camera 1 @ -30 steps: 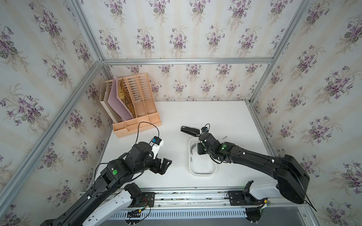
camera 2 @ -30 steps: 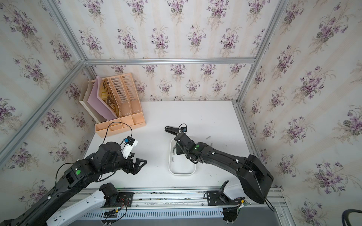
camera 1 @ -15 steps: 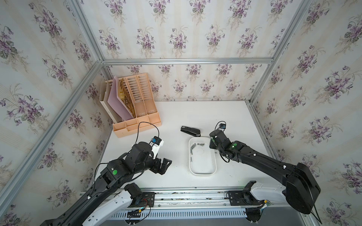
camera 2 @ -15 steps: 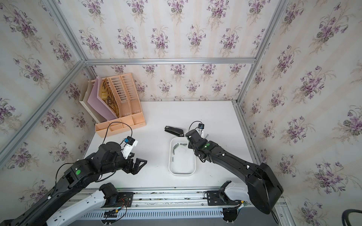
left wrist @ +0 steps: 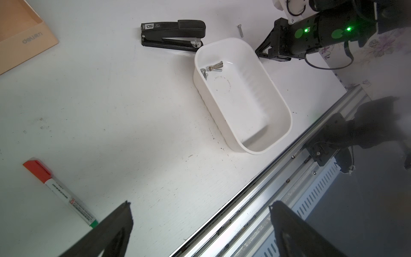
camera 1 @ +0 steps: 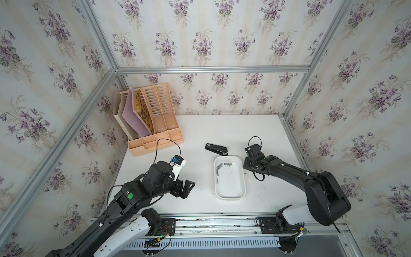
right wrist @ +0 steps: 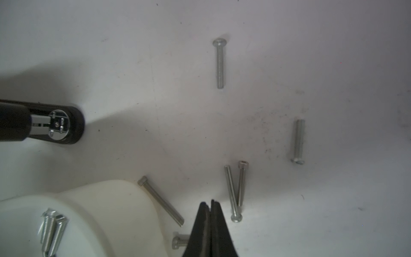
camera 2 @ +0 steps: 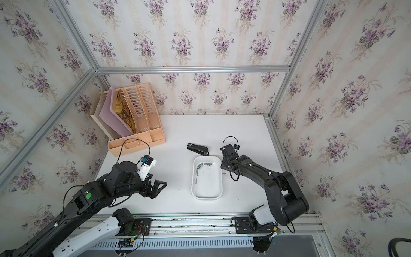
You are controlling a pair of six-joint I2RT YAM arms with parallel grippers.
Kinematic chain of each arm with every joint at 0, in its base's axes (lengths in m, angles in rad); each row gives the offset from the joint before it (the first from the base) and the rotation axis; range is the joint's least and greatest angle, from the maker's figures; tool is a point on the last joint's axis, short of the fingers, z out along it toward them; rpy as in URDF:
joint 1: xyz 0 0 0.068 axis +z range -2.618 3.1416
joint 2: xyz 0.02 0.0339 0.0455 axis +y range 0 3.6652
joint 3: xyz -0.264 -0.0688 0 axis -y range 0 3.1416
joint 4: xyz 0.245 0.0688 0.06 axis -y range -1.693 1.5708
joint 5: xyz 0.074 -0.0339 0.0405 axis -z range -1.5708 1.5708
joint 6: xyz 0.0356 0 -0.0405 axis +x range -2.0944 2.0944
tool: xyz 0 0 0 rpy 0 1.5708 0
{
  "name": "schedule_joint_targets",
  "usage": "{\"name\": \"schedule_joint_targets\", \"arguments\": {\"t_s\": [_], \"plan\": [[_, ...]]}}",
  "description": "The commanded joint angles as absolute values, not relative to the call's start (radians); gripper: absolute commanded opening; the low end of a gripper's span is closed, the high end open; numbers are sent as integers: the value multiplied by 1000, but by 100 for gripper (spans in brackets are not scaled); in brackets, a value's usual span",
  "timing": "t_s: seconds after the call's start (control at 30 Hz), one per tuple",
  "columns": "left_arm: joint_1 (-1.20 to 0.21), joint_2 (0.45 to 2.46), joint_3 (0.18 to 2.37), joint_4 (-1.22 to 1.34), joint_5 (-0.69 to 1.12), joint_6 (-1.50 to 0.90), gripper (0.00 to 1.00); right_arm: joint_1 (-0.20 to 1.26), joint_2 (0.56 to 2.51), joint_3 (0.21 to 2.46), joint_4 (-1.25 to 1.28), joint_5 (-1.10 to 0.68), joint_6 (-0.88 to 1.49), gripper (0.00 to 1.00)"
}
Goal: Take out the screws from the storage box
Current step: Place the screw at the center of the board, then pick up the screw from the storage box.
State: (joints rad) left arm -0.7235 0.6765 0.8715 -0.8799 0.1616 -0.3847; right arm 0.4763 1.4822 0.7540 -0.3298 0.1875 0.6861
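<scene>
Shut tight, the right gripper (right wrist: 210,203) is held low over the bench (camera 1: 222,129), just off the far right corner of the storage box (camera 1: 230,197), on the side toward the bench's right edge. Nothing is seen between its pads, though whether something thin is pinched there cannot be told.

A second ago it was placed over the far end of the box, close to the stapler (camera 1: 216,148). Since then it has been carried out over the wall and lowered toward the open surface. This shift is judged to be the carry-out half of a pick: either a piece is being brought to the drop spot, or the grasp was missed.

At least five screws (right wrist: 298,142) are already laid on the bench around the gripper, outside the box. The box itself is set near the bench's front edge, right of the middle. A small bunch is left inside at its far left corner, with one more along the left wall, so further trips are expected.

The left gripper (camera 1: 189,189) is kept spread wide and empty, well left of the box, and has not been moved.
</scene>
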Motion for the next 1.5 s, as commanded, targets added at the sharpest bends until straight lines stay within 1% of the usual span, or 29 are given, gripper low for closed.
{"name": "schedule_joint_targets", "arguments": {"t_s": [0.0, 0.23, 0.4, 0.43, 0.57, 0.73, 0.87, 0.97, 1.03, 1.13, 1.23, 1.3, 1.47], "plan": [[-723, 678, 872, -877, 168, -384, 99, 473, 1526, 767, -314, 148, 678, 0], [-723, 664, 870, -876, 181, -380, 99, 465, 1601, 788, -313, 115, 670, 0], [-724, 666, 870, -876, 183, -380, 99, 465, 1588, 787, -313, 118, 669, 0], [-724, 667, 869, -874, 184, -380, 99, 465, 1576, 783, -312, 124, 669, 2], [-724, 670, 869, -872, 187, -380, 99, 465, 1535, 773, -309, 135, 667, 19], [-723, 670, 868, -872, 187, -380, 99, 465, 1479, 757, -304, 143, 667, 21], [-723, 672, 868, -872, 186, -381, 99, 474, 1359, 717, -265, 128, 659, 20], [-723, 674, 867, -873, 185, -380, 99, 521, 1233, 682, -223, 147, 644, 21], [-724, 677, 868, -872, 187, -381, 99, 600, 1158, 666, -189, 172, 629, 24], [-723, 675, 868, -872, 187, -381, 99, 702, 1113, 671, -168, 233, 609, 27], [-723, 675, 867, -872, 186, -380, 99, 769, 1141, 692, -152, 235, 584, 27], [-723, 676, 868, -872, 186, -381, 99, 786, 1180, 706, -141, 209, 574, 27], [-710, 689, 866, -864, 197, -374, 99, 809, 1331, 763, -141, 110, 551, 22]]}}
